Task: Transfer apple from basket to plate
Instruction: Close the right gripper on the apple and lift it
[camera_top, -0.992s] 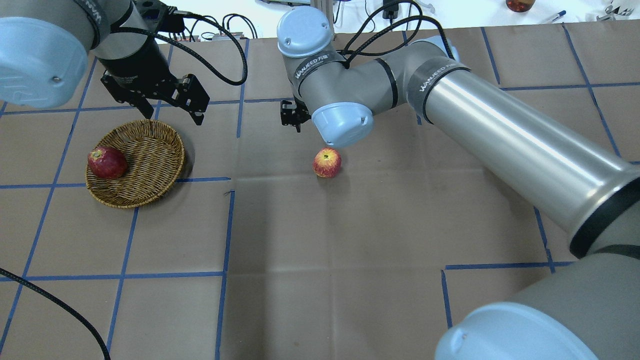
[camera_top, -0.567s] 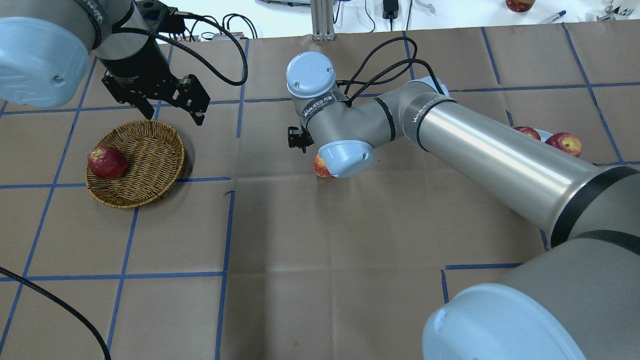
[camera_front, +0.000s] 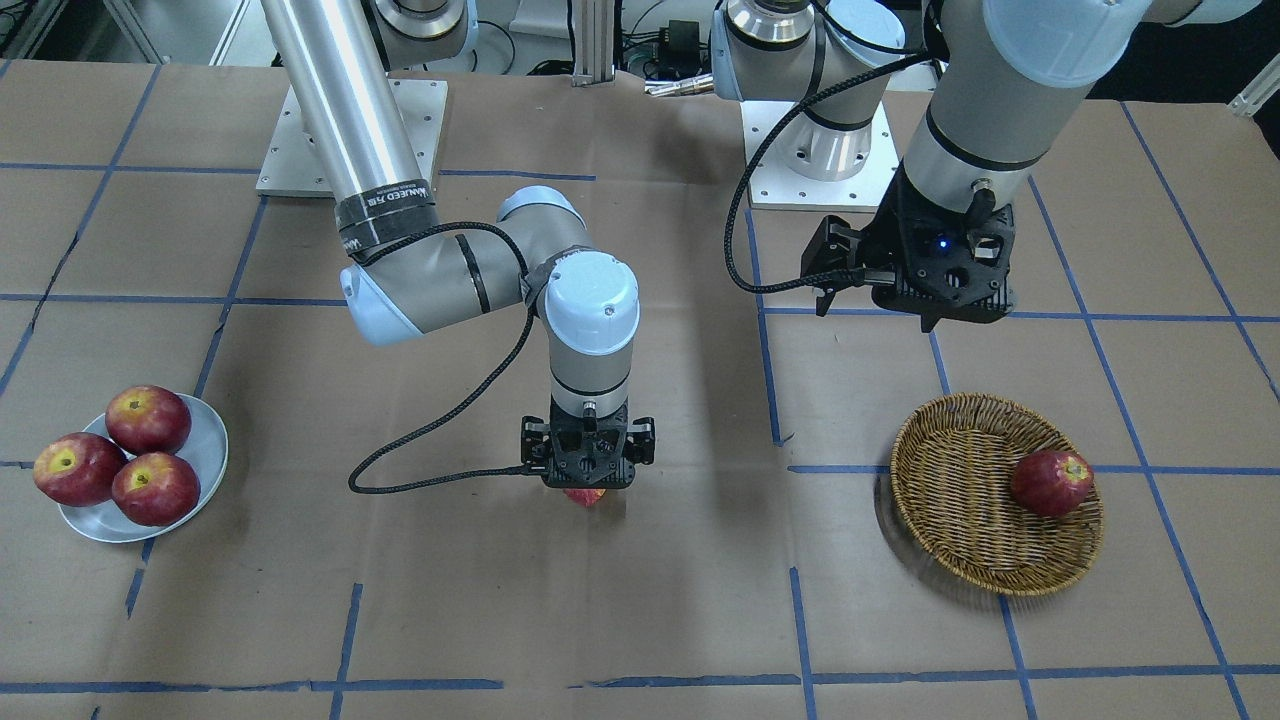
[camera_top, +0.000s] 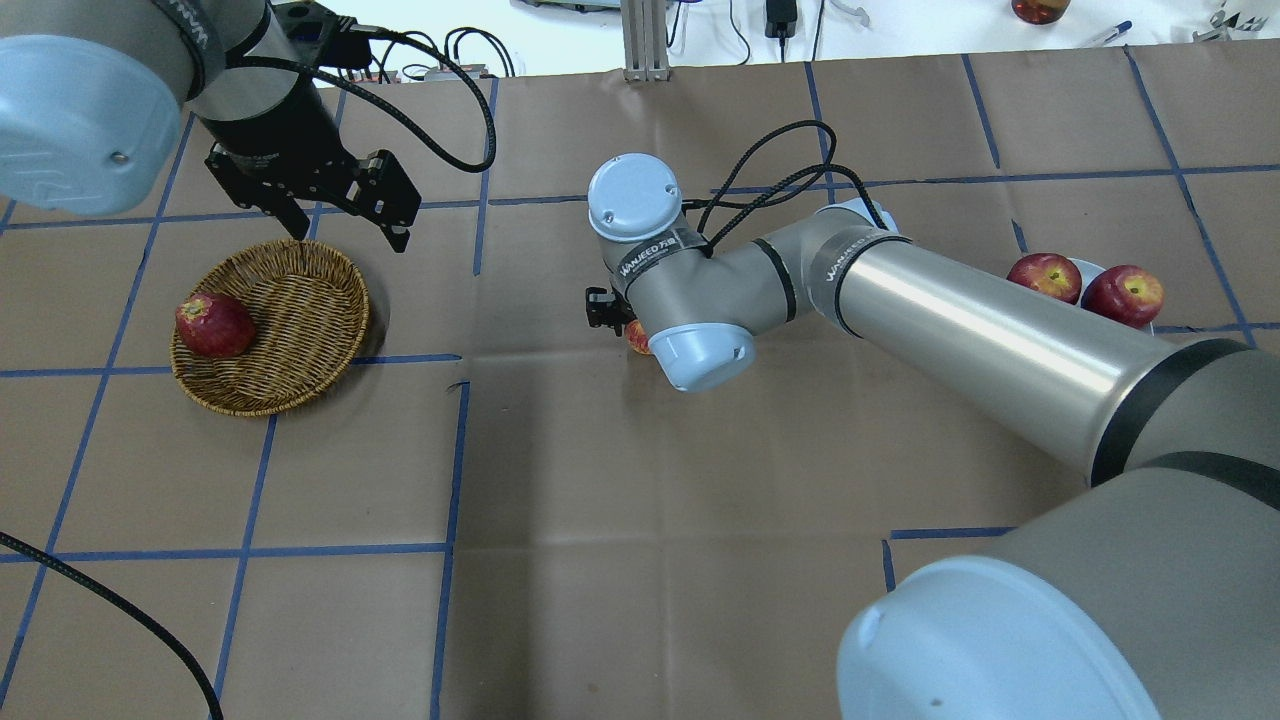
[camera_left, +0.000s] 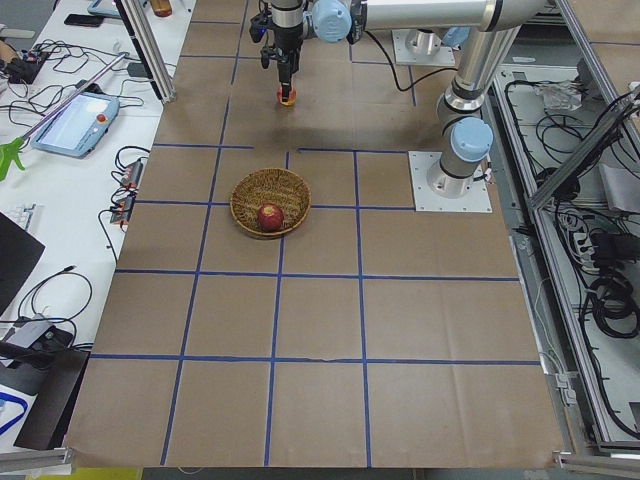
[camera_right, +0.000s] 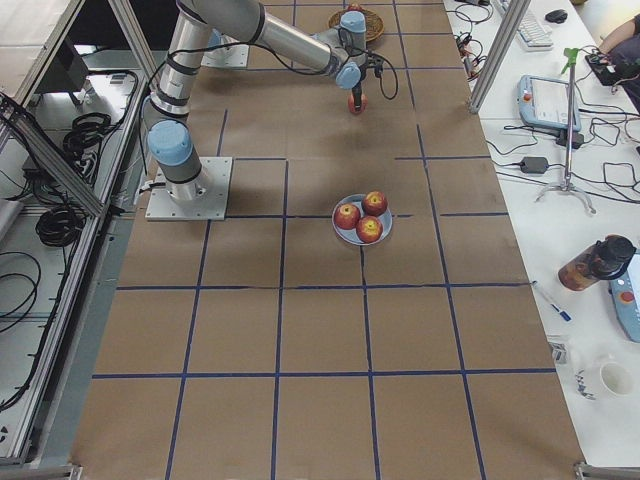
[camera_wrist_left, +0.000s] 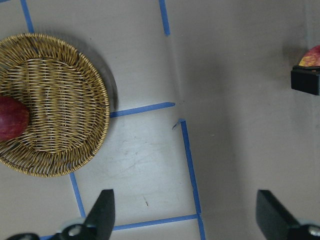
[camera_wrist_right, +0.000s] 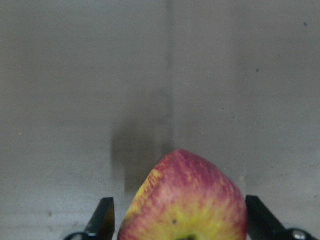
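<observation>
While straddling apple (camera_wrist_right: 185, 197) on table (camera_wrist_right: 75, 75) with right gripper (camera_front: 588, 486) wide open and empty, risks rolling it out from between fingers (camera_wrist_right: 104, 217) if closing off-centre. Shows left gripper (camera_wrist_left: 186, 212) open, empty, near basket (camera_wrist_left: 60, 95).

apple (camera_wrist_right: 186, 200): mid-table (camera_top: 600, 500), between the right gripper's (camera_wrist_right: 180, 216) fingers
basket (camera_top: 300, 300): on the robot's left, another apple (camera_front: 1050, 482) in it
plate (camera_front: 207, 452): on the robot's right, three apples (camera_front: 148, 420) on it
left gripper (camera_top: 350, 235): above the table near the basket
</observation>
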